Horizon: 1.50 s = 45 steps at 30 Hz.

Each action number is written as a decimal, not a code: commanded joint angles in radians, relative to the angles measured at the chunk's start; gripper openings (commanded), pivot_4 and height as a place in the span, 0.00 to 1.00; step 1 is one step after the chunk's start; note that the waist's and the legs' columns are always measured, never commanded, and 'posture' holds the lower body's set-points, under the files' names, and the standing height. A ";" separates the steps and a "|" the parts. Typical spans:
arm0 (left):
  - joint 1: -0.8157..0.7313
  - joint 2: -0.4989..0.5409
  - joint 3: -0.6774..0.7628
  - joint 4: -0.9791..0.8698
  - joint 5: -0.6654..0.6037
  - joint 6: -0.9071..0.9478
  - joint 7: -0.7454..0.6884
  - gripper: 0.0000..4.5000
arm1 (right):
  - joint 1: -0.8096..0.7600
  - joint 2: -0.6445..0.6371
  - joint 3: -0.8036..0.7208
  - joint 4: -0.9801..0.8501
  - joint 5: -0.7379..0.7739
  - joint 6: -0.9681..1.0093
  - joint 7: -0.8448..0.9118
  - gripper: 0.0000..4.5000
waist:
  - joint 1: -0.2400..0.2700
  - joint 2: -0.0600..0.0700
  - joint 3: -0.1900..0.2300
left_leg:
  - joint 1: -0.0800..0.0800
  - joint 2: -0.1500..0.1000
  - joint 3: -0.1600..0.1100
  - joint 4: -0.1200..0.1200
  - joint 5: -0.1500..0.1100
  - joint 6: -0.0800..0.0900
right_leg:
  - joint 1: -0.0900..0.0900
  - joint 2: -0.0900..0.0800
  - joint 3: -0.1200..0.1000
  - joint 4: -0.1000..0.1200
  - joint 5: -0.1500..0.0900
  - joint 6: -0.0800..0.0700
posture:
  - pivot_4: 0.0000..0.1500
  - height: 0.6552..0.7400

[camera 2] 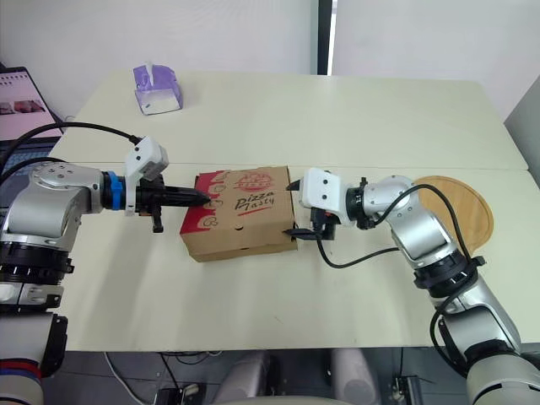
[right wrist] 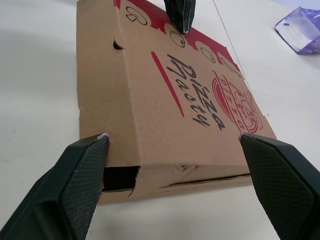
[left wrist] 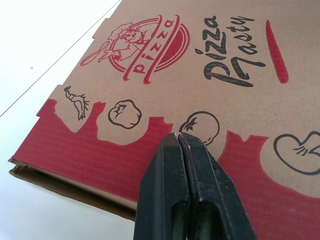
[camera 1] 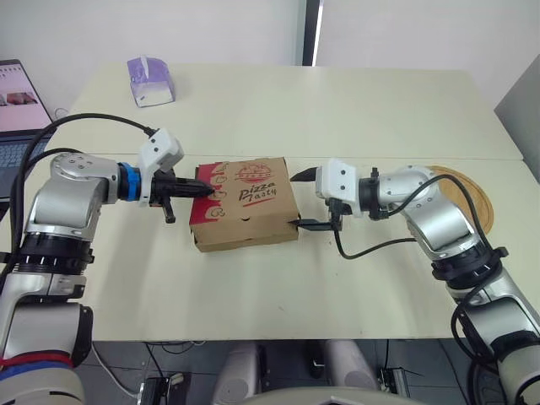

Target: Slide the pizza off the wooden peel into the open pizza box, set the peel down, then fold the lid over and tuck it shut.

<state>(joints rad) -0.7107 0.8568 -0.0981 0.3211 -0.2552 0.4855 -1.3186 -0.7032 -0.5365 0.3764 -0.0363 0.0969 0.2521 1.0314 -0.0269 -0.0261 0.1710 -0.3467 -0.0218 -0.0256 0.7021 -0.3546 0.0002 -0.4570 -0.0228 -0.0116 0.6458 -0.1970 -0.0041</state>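
Final tuck stage, I reckon: the left gripper (camera 1: 205,190), pinched together, rests on the red-printed brown cardboard pizza box (camera 1: 249,201) lid, and the wide-apart right gripper (camera 1: 301,200) probably needs to nudge the side flap in.

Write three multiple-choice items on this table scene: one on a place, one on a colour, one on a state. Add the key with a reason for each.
1. Where does the wooden peel lie?
A) flat on the table, to the robot's right of the pizza box
B) on top of the box
C) to the robot's left of the box

2. What colour is the tissue pack at the table's far side?
A) green
B) purple
C) orange

3. How do the left gripper's fingers stand?
A) wide apart
B) shut, tip on the box top
C) clamped on the peel

Key: 1 A, the peel rests near the table's right edge. 2 B, its wrap is purple. 3 B, the left wrist view shows both fingers pressed together at the box's red band.
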 commanded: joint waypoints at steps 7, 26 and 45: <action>-0.006 0.003 0.009 -0.021 0.008 -0.016 -0.004 0.00 | -0.017 0.044 -0.021 0.043 -0.050 -0.081 -0.021 0.99 | 0.000 0.000 0.000 | 0.000 0.000 0.000 0.000 0.000 0.000 | 0.000 0.000 0.000 0.000 0.000 0.000 | 1.00 1.00; 0.069 -0.012 -0.020 -0.084 0.036 -0.055 0.004 0.00 | 0.053 0.080 -0.012 0.035 -0.096 -0.089 -0.051 0.99 | 0.000 0.000 0.000 | 0.000 0.000 0.000 0.000 0.000 0.000 | 0.000 0.000 0.000 0.000 0.000 0.000 | 1.00 1.00; 0.049 -0.018 -0.037 -0.034 0.063 -0.105 0.002 0.00 | 0.088 -0.115 -0.135 0.055 -0.013 -0.047 0.060 0.53 | 0.001 0.000 0.000 | 0.001 0.000 0.000 0.001 -0.001 0.003 | 0.001 0.000 0.000 0.001 0.000 0.000 | 1.00 1.00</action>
<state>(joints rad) -0.6613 0.8445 -0.1180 0.2837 -0.2110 0.3828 -1.3115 -0.6078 -0.6450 0.2413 0.0158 0.1060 0.2454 1.1005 -0.0255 -0.0261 0.1708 -0.3453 -0.0221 -0.0248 0.7029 -0.3559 0.0028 -0.4556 -0.0229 -0.0111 0.6470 -0.1970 -0.0041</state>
